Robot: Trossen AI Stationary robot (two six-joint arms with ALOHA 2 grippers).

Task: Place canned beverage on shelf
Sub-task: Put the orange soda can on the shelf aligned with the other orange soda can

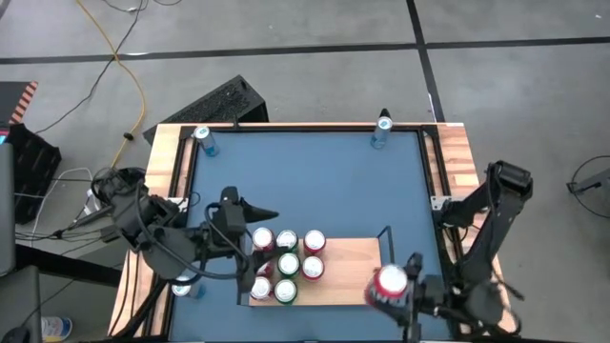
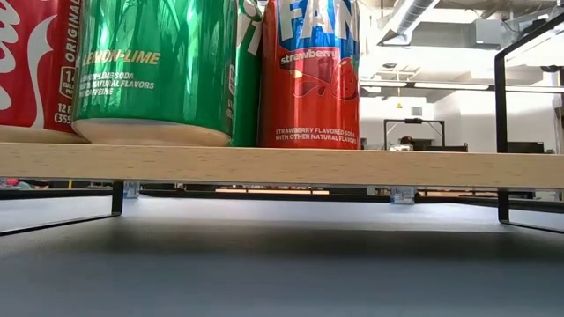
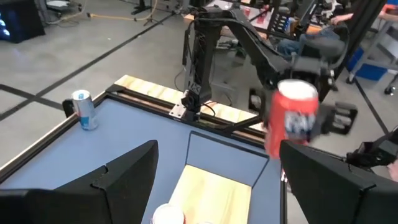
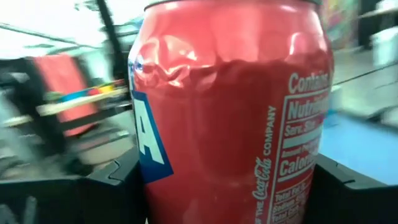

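Observation:
My right gripper [image 1: 393,286] is shut on a red can [image 3: 292,118] with a blue and white label, over the right end of the shelf [image 1: 343,259], a light-wood board with black rails. Several cans, red [image 2: 308,70] and green [image 2: 154,70], stand on their bases at the shelf's left end [image 1: 286,264]. My left gripper [image 1: 255,221] is open with nothing between its fingers, above those cans at the shelf's left end. In the left wrist view its two dark fingers [image 3: 124,177] frame the board, and the held can shows beyond them. My right gripper pinches the red can's side wall [image 4: 155,180] between its two fingers [image 4: 112,186], one on each side of the can. The fingers come level from the table's right side. The can stands upright, lifted clear of the shelf, and its upper wall [image 4: 180,59] is dented.
Small blue and silver cans stand at the blue tabletop's far left [image 1: 203,140] and far right [image 1: 382,129] corners, and another [image 1: 186,286] by the left edge. The board's right half [image 2: 441,165] is bare up to the black rail [image 2: 501,132].

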